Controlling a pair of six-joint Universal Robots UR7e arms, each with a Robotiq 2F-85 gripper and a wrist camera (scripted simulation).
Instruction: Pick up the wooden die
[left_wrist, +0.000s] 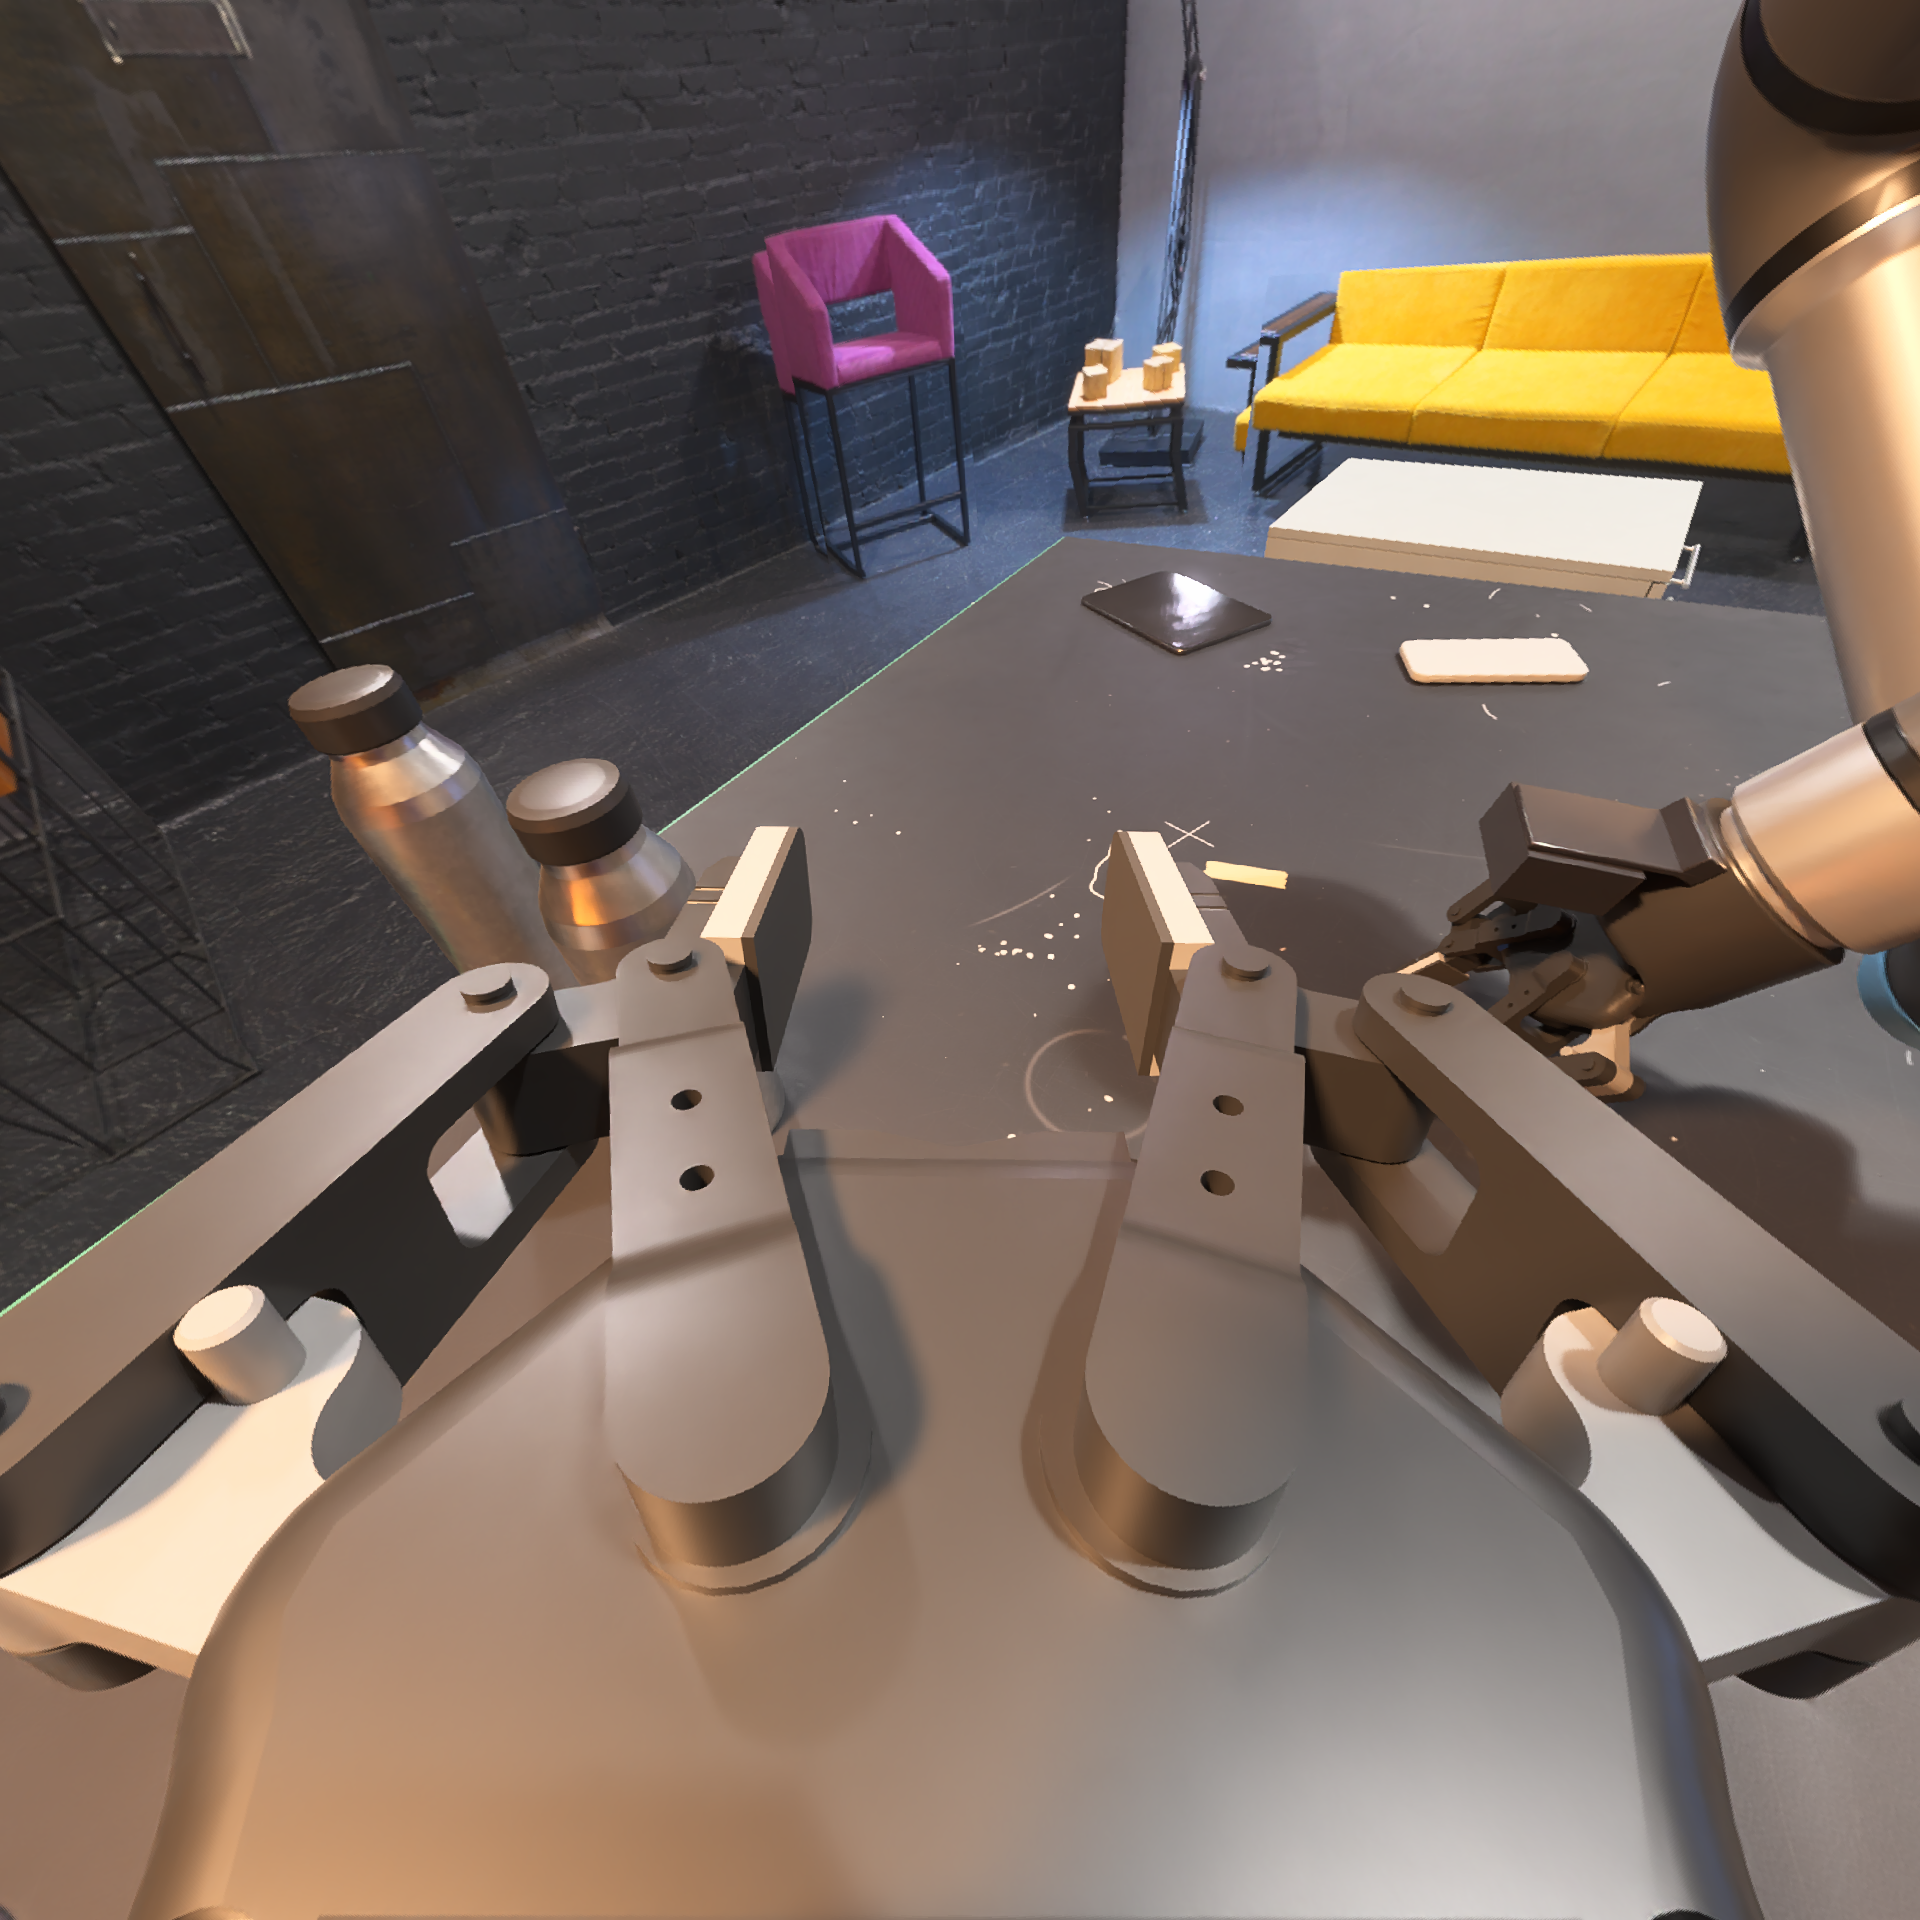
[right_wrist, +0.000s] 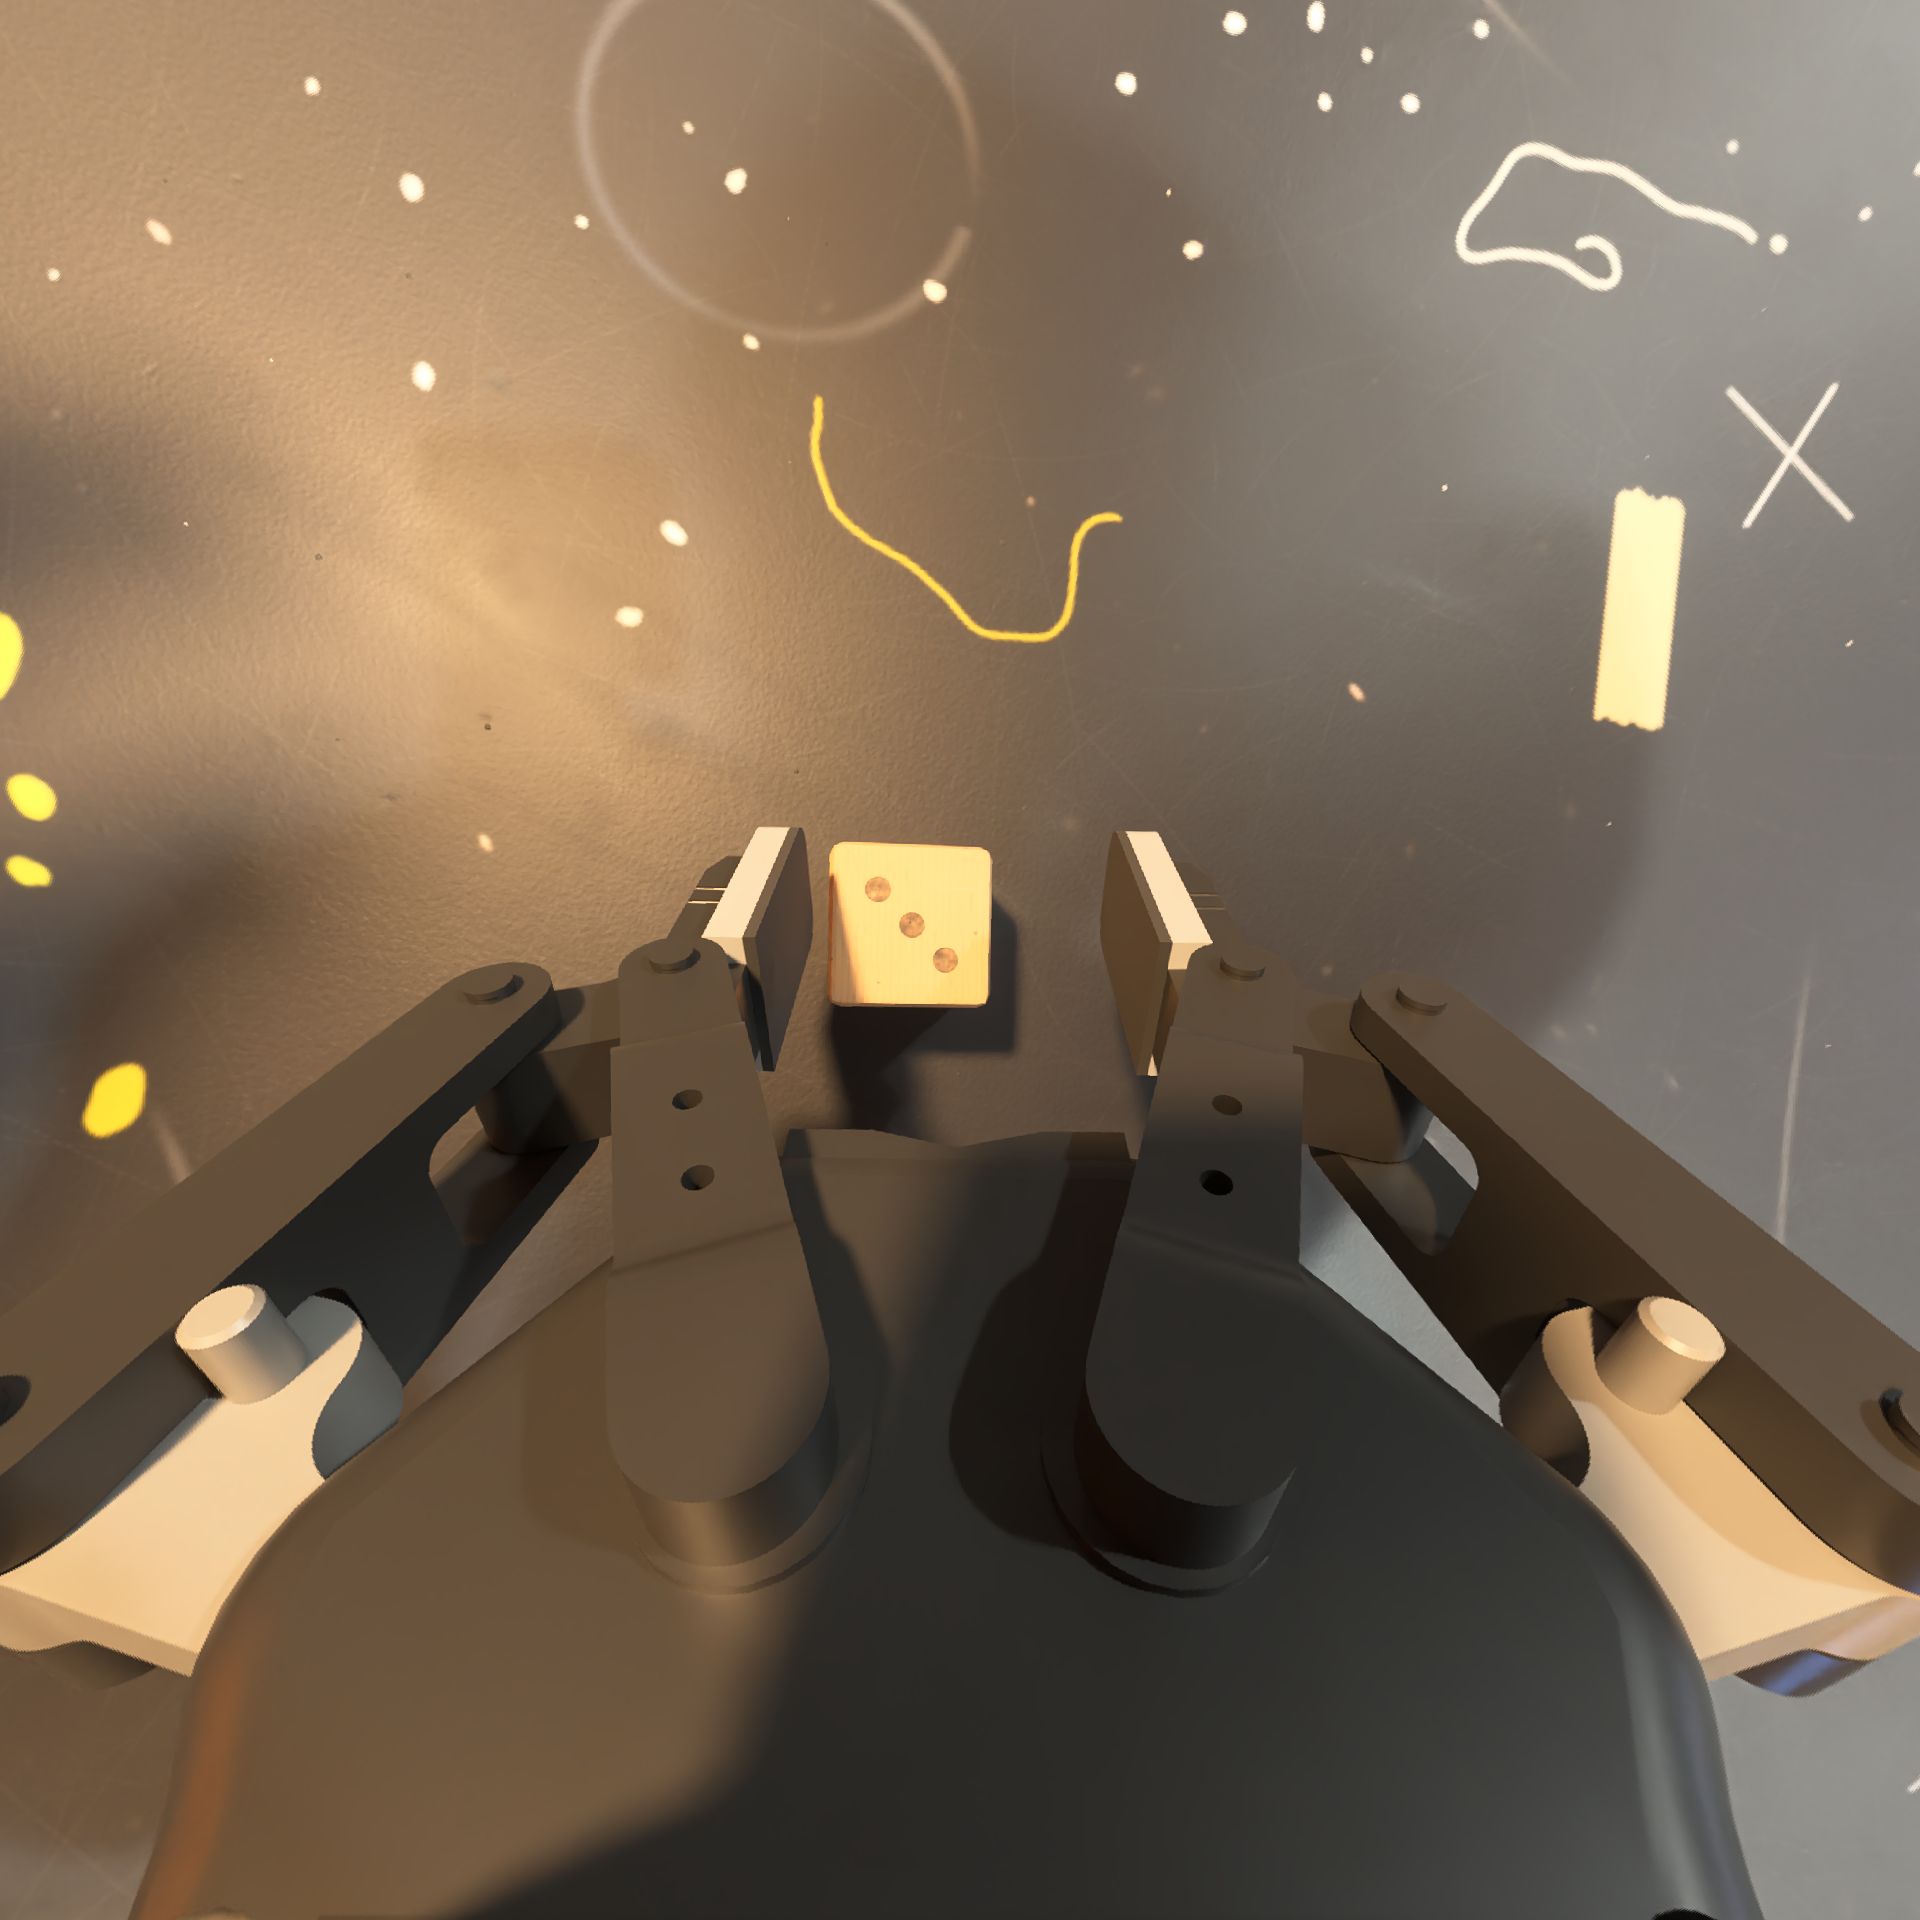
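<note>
The wooden die (right_wrist: 909, 925) is a small pale cube with three dots on its top face. It rests on the dark grey table (right_wrist: 416, 520). My right gripper (right_wrist: 956, 914) is open and points down over it, with the die between the fingertips, closer to the left finger and touching neither. In the left wrist view the right gripper (left_wrist: 1538, 997) shows low at the table on the right, and the die is hidden there. My left gripper (left_wrist: 956, 914) is open and empty above the table.
Two metal bottles (left_wrist: 436, 821) (left_wrist: 608, 862) stand at the table's left edge. A black square tile (left_wrist: 1174, 611) and a white flat pad (left_wrist: 1491, 661) lie far back. A strip of tape (right_wrist: 1640, 608) and chalk marks are on the table surface.
</note>
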